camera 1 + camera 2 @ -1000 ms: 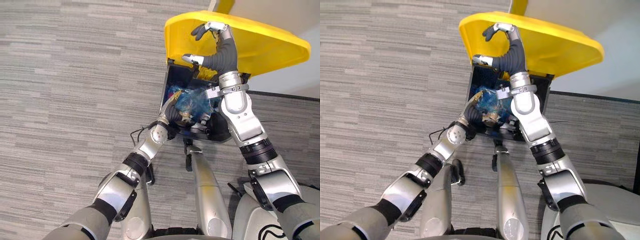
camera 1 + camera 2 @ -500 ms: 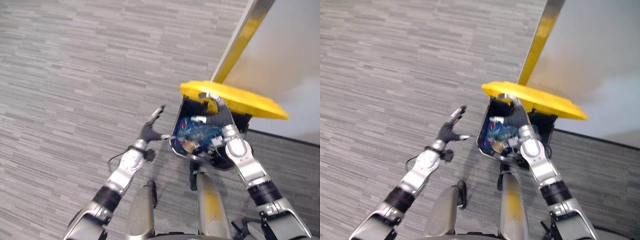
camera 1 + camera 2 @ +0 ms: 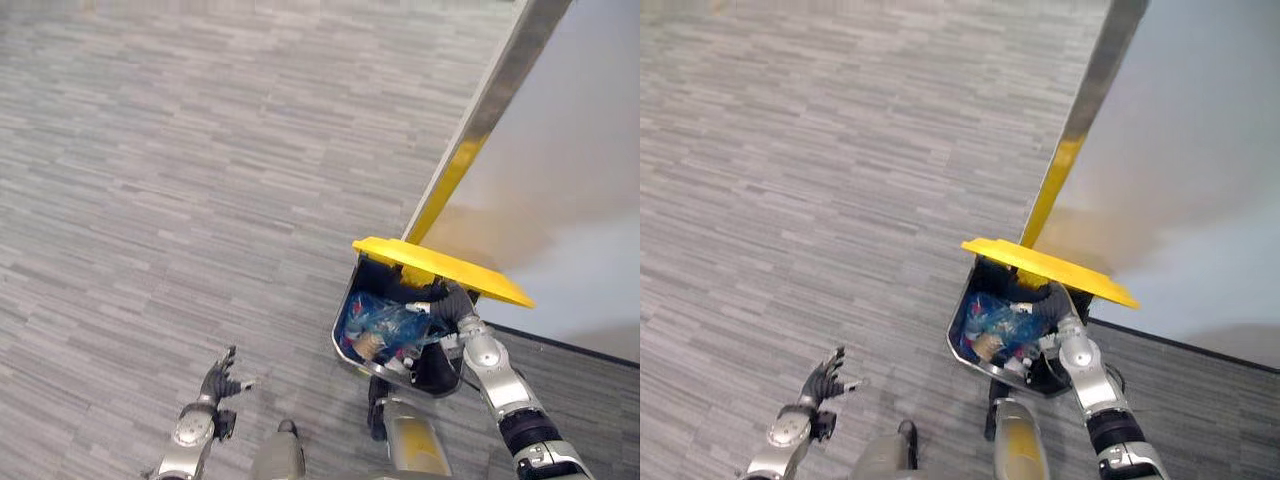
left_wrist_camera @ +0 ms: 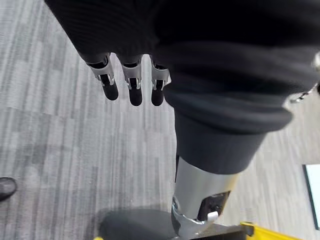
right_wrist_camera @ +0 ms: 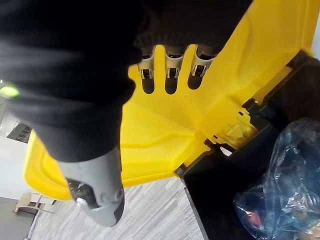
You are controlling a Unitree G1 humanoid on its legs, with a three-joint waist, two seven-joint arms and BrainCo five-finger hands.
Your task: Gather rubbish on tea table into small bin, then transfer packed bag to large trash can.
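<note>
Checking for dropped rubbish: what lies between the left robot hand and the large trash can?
Only bare grey carpet separates the left robot hand from the large trash can, as the left eye view shows; the blue bag sits inside the can.

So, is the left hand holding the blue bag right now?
No, the blue bag lies inside the trash can, while the left hand hangs open over the floor.

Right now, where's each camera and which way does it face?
Left eye view: head, looking down: trash can, yellow lid, blue bag, left hand, right hand under lid.
Right eye view: beside it, same scene, both arms.
Left wrist view: along its straight fingers, toward floor.
Right wrist view: along its fingers, at lid's underside.
Eyes and right wrist share lid, bag.
</note>
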